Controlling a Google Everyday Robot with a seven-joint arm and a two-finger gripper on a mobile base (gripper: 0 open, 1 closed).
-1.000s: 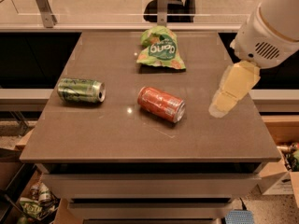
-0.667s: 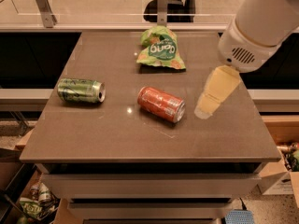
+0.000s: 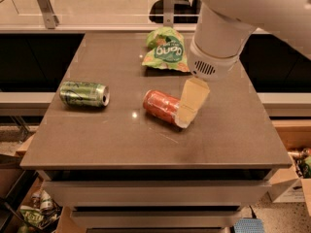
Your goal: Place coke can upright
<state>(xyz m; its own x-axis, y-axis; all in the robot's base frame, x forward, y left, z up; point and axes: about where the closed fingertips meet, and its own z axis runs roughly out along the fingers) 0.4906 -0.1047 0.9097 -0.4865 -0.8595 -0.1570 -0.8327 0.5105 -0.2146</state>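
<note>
The coke can [image 3: 161,105], red-orange with a silver end, lies on its side near the middle of the grey table [image 3: 116,144]. My gripper [image 3: 190,103] hangs from the white arm and sits at the can's right end, its pale yellow finger overlapping that end.
A green can [image 3: 83,93] lies on its side at the table's left. A green snack bag [image 3: 166,49] lies at the back, just behind the arm. A rail and counter run behind the table. Boxes and clutter sit on the floor at both sides.
The arm has swung left and nearer, bringing my gripper from the table's right side to the coke can's right end. The can has not moved.
</note>
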